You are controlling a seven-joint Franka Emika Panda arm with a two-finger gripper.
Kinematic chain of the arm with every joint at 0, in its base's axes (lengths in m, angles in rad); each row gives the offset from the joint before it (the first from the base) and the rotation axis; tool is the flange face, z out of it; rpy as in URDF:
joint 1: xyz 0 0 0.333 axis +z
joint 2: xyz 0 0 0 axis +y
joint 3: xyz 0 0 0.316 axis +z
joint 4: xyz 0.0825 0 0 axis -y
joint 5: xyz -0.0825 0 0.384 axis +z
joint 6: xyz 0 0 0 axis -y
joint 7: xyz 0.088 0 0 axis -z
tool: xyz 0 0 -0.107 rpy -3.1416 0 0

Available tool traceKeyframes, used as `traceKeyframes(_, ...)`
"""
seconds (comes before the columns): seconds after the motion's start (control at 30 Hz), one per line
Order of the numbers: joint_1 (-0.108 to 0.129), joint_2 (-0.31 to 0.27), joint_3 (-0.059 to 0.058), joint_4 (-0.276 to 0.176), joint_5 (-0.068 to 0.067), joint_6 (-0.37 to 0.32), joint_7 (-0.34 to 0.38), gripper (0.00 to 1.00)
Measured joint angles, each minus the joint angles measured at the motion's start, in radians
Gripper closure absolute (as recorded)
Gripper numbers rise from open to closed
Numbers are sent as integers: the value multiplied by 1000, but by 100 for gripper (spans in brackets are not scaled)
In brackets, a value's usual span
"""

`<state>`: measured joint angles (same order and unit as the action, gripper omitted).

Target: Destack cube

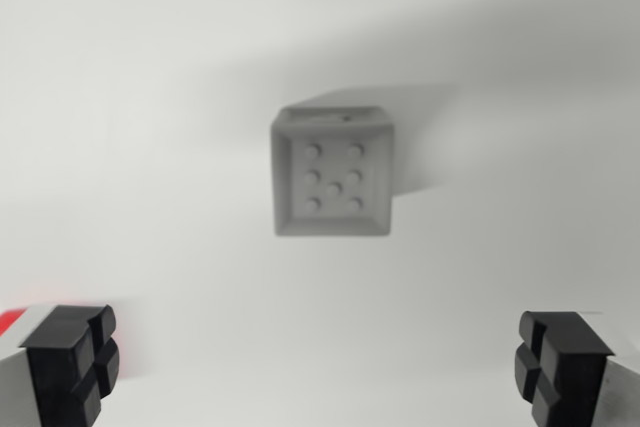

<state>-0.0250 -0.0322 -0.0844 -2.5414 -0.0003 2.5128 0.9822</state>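
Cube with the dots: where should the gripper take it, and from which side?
Probably from straight above, closing on the cube's flat left and right walls. Its dotted face looks up, its sides run parallel to the open gripper, and white surface lies bare around it.

The grey studded cube [333,174] looks like matt moulded plastic. The white surface [130,147] beneath is smooth and matt. The black ribbed finger pads [70,357] look rubbery.

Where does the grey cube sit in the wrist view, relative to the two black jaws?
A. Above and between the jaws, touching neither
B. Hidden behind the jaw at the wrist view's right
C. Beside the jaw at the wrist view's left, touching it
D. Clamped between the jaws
A: the grey cube lies apart on the white surface, clear of both open jaws at the bottom corners.
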Motion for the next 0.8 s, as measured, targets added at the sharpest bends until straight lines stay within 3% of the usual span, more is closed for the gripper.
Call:
traceKeyframes(0.37,-1,-101,0,34,-10,-133,8,0)
traceKeyframes(0.8,-1,-175,0,83,-15,-257,13,0)
